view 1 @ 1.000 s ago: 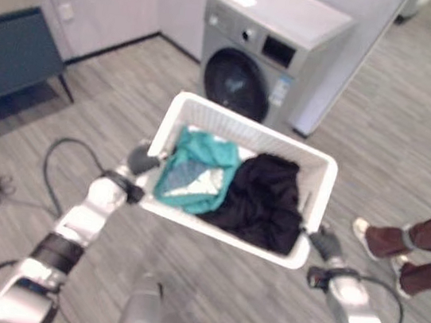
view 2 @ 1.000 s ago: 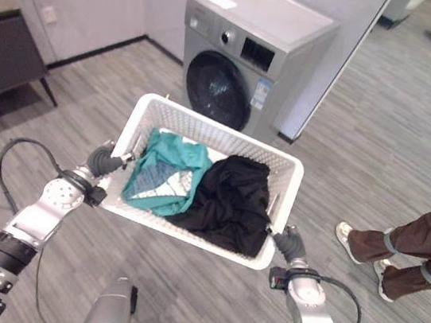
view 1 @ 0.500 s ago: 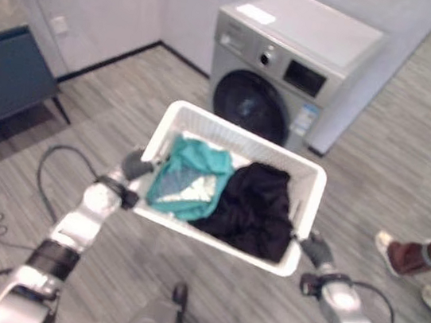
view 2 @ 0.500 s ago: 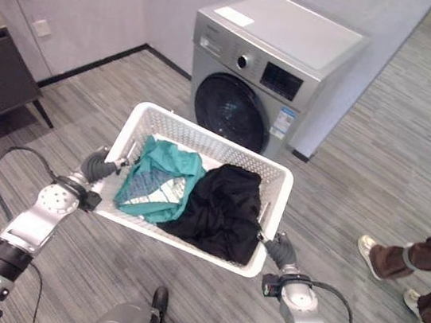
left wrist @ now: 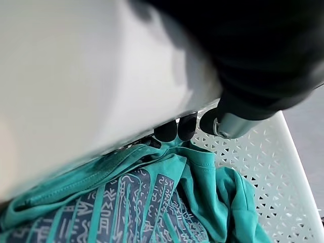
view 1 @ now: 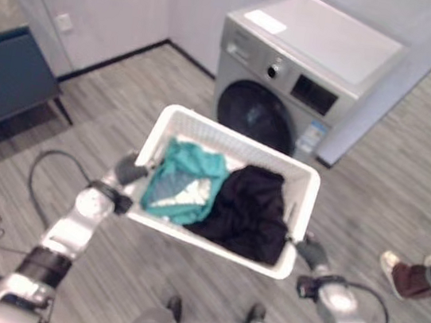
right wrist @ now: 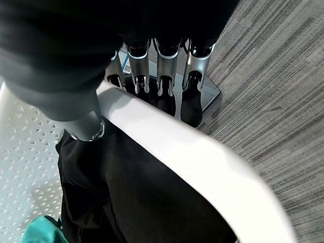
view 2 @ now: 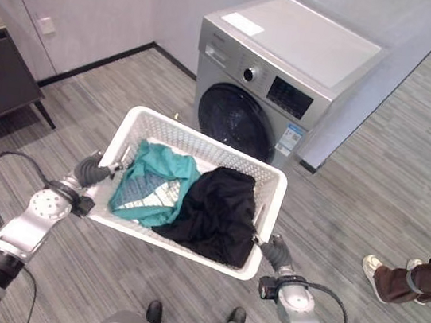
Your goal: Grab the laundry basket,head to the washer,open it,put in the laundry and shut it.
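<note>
Laundry basket (view 2: 269, 205) carried at chest height, facing washer (view 2: 287, 79), door closed. Left hand (view 2: 92, 170) and right hand (view 2: 276, 254) curled round opposite rims. Teal shirt (view 2: 147, 192), black garment (view 2: 216, 214) inside. Step: approach. Next: set basket down, free hand for door.

White basket (view 2: 271, 209), teal patterned shirt (view 2: 147, 188), black garment (view 2: 216, 214), silver washer (view 2: 291, 84).
</note>
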